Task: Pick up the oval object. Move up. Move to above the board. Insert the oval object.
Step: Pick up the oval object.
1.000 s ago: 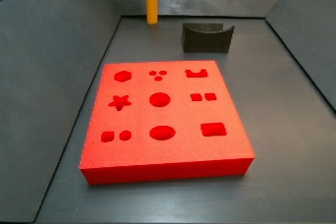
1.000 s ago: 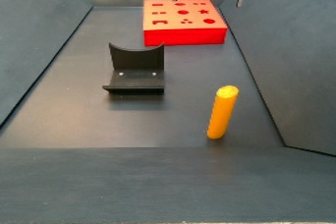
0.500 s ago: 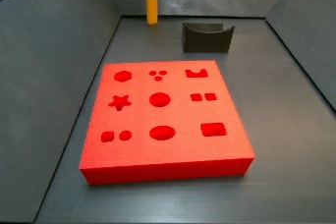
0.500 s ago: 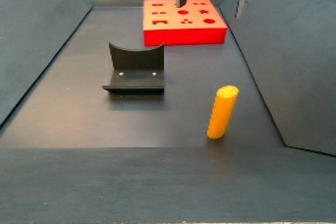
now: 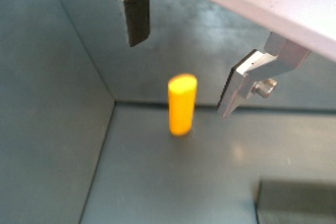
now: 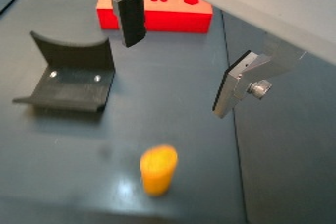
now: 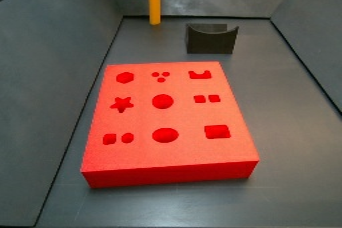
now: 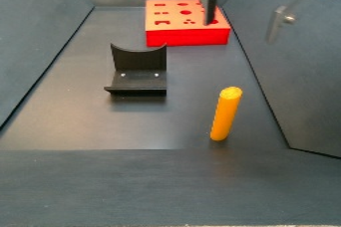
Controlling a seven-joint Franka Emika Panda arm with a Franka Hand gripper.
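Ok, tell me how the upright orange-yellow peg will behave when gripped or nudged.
The oval object looks rigid and smooth, so likely slippery. Standing tall on a narrow end, it could tip if nudged, then roll. The open gripper hangs above it, holding nothing.

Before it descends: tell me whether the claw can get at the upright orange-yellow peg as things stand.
Probably yes. The claw hangs open above the slim orange-yellow peg, which stands alone; the dark L-shaped fixture sits well aside.

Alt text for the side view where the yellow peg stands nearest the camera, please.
An orange-yellow oval object stands upright on the dark floor, untouched. The open, empty gripper hangs above and behind it, near the red board; the dark fixture stands mid-floor.
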